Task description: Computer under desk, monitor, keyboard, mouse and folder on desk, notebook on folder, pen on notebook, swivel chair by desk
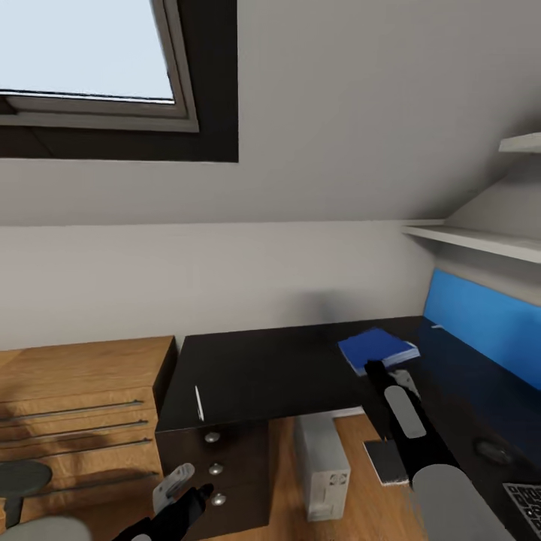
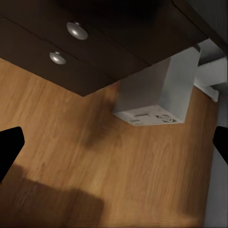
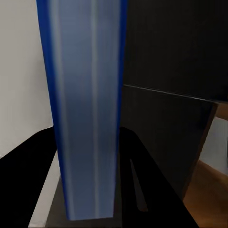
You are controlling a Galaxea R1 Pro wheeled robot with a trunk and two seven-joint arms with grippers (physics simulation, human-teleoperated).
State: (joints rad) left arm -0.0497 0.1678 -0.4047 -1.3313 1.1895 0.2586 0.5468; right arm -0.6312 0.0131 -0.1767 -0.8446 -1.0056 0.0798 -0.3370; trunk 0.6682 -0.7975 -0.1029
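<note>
Folder [image 1: 377, 350]: bright blue, held over the desk [image 1: 270, 372] top, toward the blue back panel [image 1: 481, 319]; long axis runs away from the right gripper [image 1: 373, 368].
Right gripper: clamped on the folder's near edge, as judged from the right wrist view, where the folder [image 3: 85, 109] fills the gap between the dark fingers [image 3: 28, 185].
Left gripper [image 1: 180, 488]: low in front of the desk's drawer unit [image 1: 214, 469]; fingers apart, nothing between them.
Nearer arm: right.
Computer [image 1: 323, 469]: on the floor under the desk.
Left wrist view: computer [image 2: 159, 90] seen beside the drawer knobs [image 2: 76, 30].
Keyboard [image 1: 526, 503]: corner seen at the desk's near right end.
</note>
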